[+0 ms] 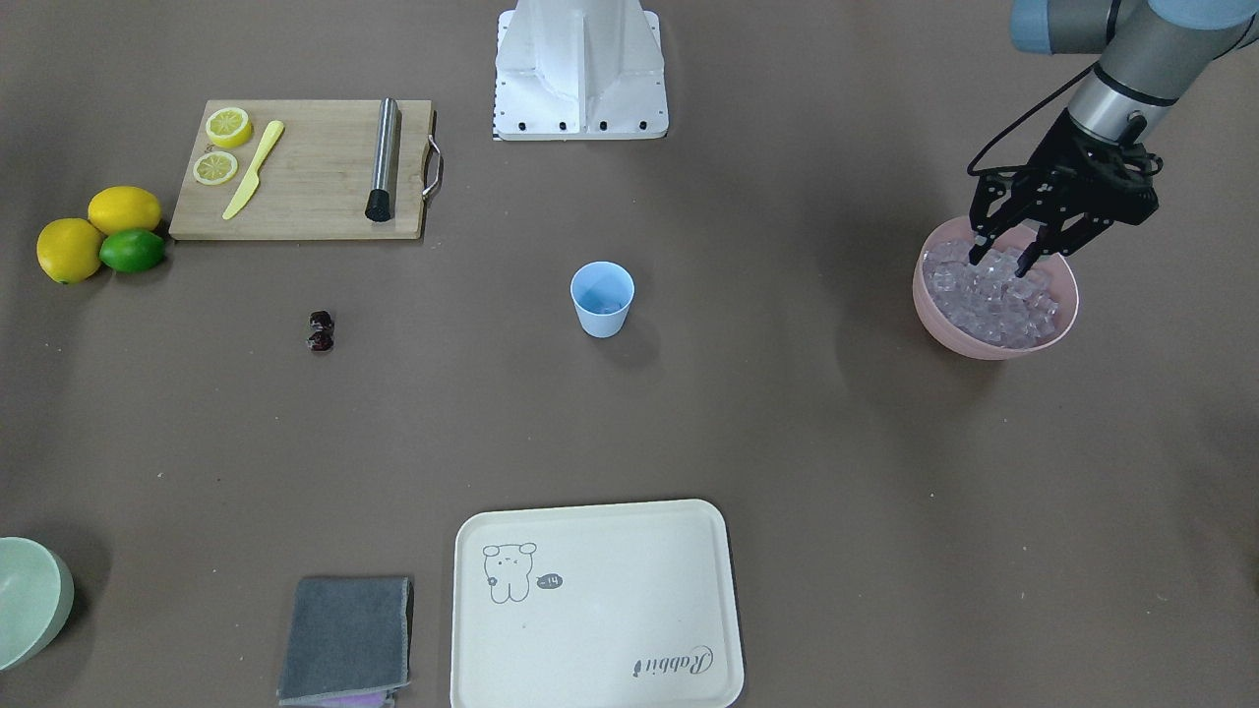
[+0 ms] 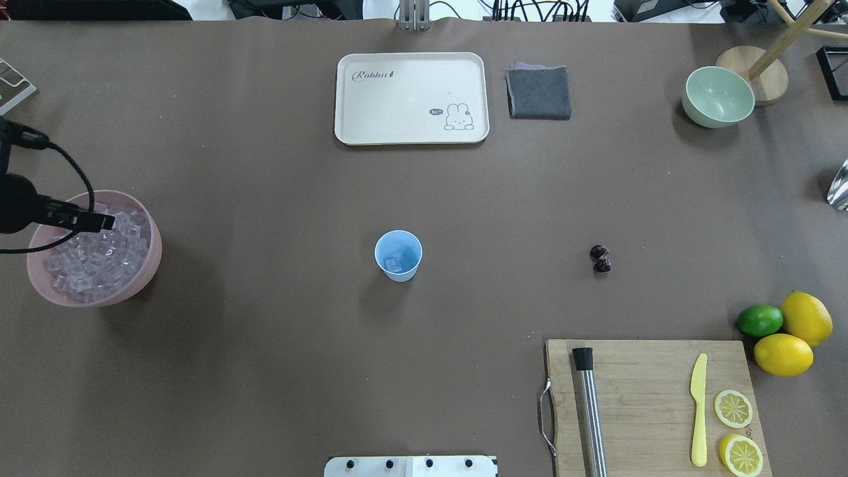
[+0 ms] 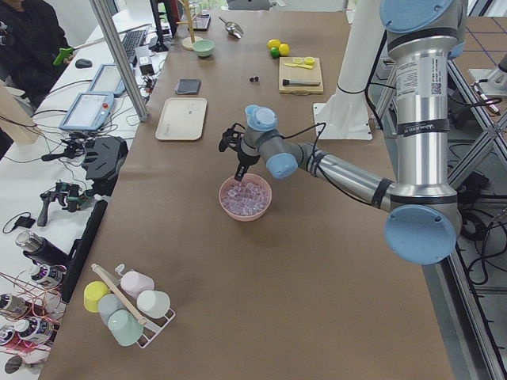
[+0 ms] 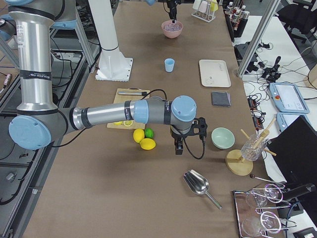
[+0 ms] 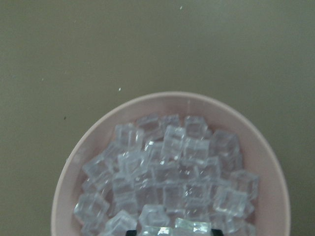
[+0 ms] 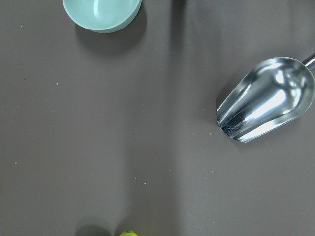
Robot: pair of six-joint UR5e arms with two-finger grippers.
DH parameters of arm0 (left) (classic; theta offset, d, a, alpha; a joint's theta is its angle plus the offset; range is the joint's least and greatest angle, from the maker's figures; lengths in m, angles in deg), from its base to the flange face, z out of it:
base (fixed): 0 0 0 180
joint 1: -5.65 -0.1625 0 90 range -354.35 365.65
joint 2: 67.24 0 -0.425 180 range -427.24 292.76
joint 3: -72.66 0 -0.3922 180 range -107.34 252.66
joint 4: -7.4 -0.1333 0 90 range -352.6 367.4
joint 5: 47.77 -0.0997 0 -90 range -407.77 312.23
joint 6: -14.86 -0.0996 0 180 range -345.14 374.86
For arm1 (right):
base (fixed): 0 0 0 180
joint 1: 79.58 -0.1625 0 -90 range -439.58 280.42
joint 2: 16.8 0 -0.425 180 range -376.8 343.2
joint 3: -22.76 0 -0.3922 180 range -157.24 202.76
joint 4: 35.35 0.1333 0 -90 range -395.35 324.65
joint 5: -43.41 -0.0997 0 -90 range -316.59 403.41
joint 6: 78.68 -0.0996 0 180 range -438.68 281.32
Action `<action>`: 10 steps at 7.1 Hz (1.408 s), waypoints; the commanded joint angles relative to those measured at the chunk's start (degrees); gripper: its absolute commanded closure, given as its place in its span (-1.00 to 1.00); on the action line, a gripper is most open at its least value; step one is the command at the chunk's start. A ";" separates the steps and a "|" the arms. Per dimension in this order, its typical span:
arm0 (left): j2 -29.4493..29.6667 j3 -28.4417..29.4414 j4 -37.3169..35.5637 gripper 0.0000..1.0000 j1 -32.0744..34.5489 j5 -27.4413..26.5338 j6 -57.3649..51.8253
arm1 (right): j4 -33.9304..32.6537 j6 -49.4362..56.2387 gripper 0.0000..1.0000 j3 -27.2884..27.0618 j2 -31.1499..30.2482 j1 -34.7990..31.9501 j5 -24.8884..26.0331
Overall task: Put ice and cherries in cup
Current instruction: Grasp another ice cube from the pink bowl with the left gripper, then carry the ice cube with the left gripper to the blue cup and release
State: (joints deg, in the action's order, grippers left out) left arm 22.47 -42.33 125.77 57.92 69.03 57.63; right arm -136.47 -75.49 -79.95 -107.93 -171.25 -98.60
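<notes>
The light blue cup (image 1: 602, 300) stands upright mid-table; in the overhead view (image 2: 398, 255) one clear cube (image 2: 393, 264) lies inside it. The ice (image 1: 1003, 295) fills a pink bowl (image 1: 984, 346) at the table's left end. My left gripper (image 1: 1001, 262) is closed on some ice, with its fingertips above the cubes at the bowl's robot-side part. The left wrist view shows the ice (image 5: 167, 177) close below. The dark cherries (image 1: 321, 331) lie as a pair on the table to the cup's right (image 2: 601, 258). My right gripper (image 4: 178, 148) hovers near the lemons; it is open.
A cutting board (image 2: 652, 404) carries a steel rod, a yellow knife and lemon slices. Two lemons and a lime (image 2: 760, 320) lie beside it. A cream tray (image 2: 411, 98), a grey cloth (image 2: 538, 93) and a pale green bowl (image 2: 718, 97) sit along the far edge. A metal scoop (image 6: 266, 101) lies under the right wrist.
</notes>
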 commanded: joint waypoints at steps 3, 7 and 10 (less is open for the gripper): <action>26.97 1.61 -13.24 1.00 -15.31 -9.09 20.82 | -0.03 0.06 -1.00 0.32 -0.02 0.00 0.07; 37.02 12.41 -12.99 1.00 -25.03 -19.86 24.11 | -0.03 -0.03 -1.00 0.49 -0.11 0.00 0.07; 37.03 13.65 -12.72 1.00 -26.78 -21.09 24.11 | -0.03 -0.03 -1.00 0.49 -0.02 0.00 -0.02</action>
State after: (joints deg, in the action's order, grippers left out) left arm 59.48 -29.15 112.92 31.99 48.28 81.76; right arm -136.51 -75.48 -79.46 -107.96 -171.25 -98.62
